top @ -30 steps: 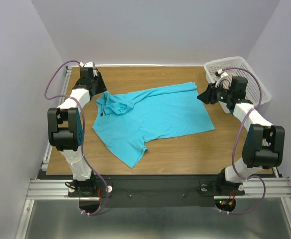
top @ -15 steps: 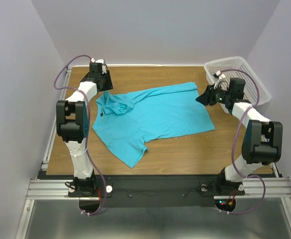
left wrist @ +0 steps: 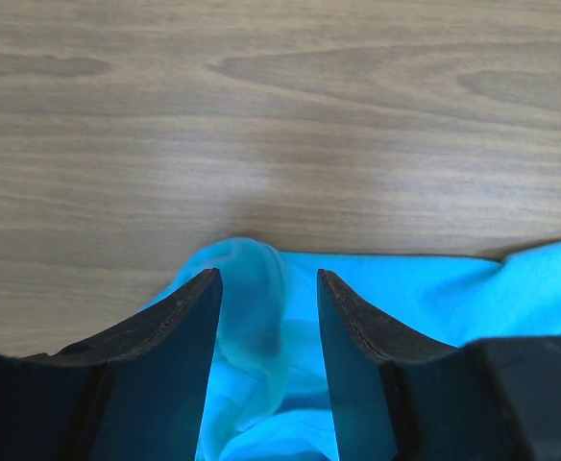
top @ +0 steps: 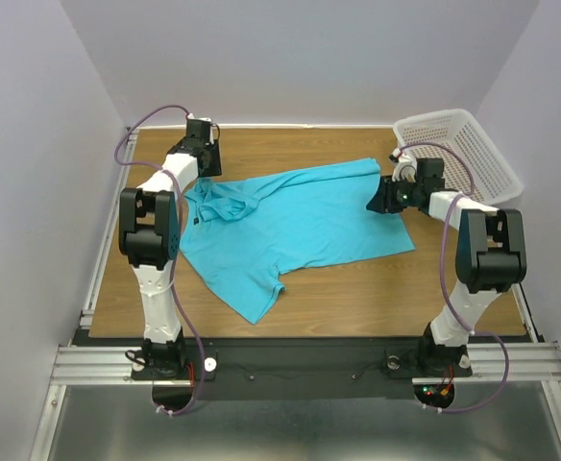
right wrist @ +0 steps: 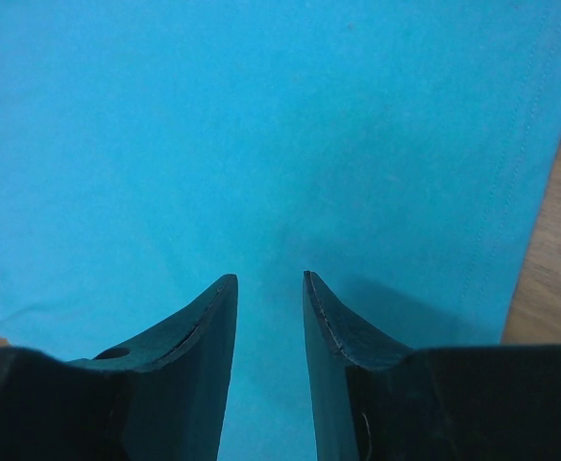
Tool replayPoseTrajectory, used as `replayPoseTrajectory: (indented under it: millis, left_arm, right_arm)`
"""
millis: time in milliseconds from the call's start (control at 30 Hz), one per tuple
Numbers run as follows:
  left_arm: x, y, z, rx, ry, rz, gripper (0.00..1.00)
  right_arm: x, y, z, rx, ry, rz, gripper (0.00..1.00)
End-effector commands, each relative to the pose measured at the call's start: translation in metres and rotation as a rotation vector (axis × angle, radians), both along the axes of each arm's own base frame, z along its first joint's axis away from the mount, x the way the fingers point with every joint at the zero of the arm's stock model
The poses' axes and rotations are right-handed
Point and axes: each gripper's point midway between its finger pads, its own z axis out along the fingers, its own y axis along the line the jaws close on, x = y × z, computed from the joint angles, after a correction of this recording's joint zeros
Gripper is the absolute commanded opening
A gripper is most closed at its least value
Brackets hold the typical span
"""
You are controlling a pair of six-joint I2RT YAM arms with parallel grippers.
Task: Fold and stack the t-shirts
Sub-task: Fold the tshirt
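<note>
While the left gripper point(left wrist: 267, 279) has its jaws released and standing apart, a raised fold of the t-shirt point(top: 300, 221) sits in the gap between its dark fingers point(left wrist: 180, 327). The fold is not pinched; can't tell if the cloth touches the inner faces. Bare wood of the table point(left wrist: 280, 115) lies just beyond the fingertips.

Right gripper point(right wrist: 269, 279) jaws also released, with a narrower gap. They are low over flat turquoise fabric and nothing is grasped. Can't tell if the tips touch the cloth. A stitched hem line runs down the right side of that view, with a strip of wood past it.

From the top view, the single t-shirt lies spread in the middle of the table, collar to the left and hem to the right. One sleeve points at the near edge. The fabric around the collar is rumpled, with a small dark label point(top: 196, 219) showing there. The left gripper is at the shirt's far-left edge by the collar, arm stretched forward. The right gripper is over the right part of the shirt, inward from the hem. A white perforated basket point(top: 468, 144) sits at the far-right table corner, just beside the right arm.
</note>
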Motion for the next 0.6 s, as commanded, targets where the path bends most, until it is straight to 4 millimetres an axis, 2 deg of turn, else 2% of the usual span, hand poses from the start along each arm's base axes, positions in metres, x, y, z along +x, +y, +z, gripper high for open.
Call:
replayPoseTrajectory:
  millis: [0,367,567]
  left_arm:
    - [0.013,0.012,0.015,0.060,-0.036,0.016,0.55]
    - [0.012,0.010,0.013,0.090,-0.022,0.010,0.52]
    - [0.005,0.002,0.005,0.096,0.003,-0.006,0.43]
  right_arm:
    - [0.017,-0.014,0.006,-0.069,-0.031,-0.055,0.40]
    - [0.015,-0.013,-0.007,-0.070,0.009,-0.055,0.39]
    - [0.015,-0.013,-0.014,-0.078,0.031,-0.059,0.40]
